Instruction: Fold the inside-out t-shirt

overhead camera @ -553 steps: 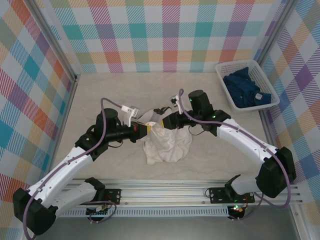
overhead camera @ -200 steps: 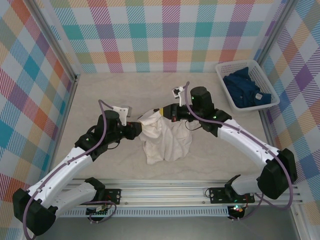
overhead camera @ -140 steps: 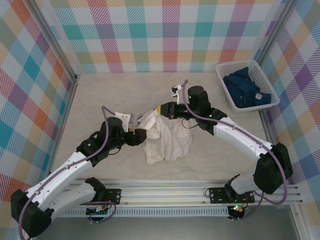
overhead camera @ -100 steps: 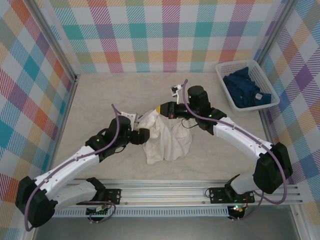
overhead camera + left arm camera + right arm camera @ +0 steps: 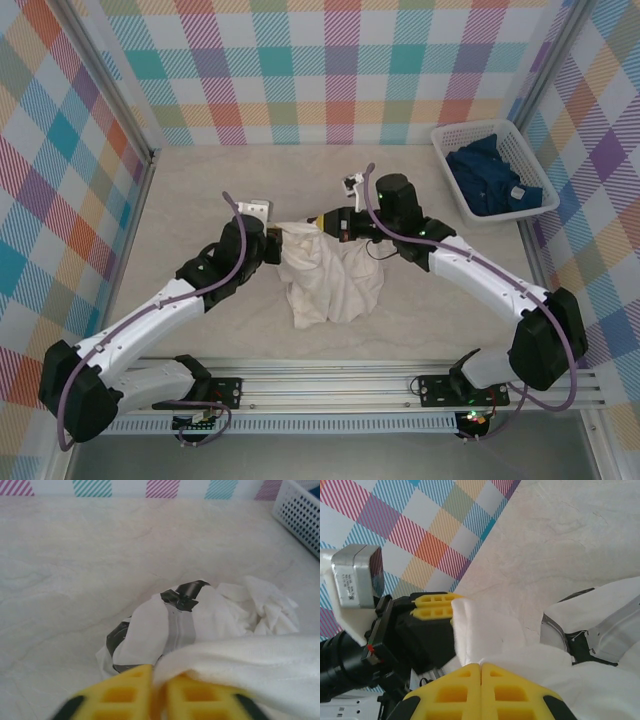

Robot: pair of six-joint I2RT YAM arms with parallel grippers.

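Shifted left gripper (image 5: 159, 679) up from the left flank of the t-shirt (image 5: 335, 285) to its top edge; opened, then closed, seemingly on a cloth fold.

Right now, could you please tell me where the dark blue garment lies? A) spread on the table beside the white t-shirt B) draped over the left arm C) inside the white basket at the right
C: the dark blue garment lies bunched inside the white basket, well apart from the white t-shirt.
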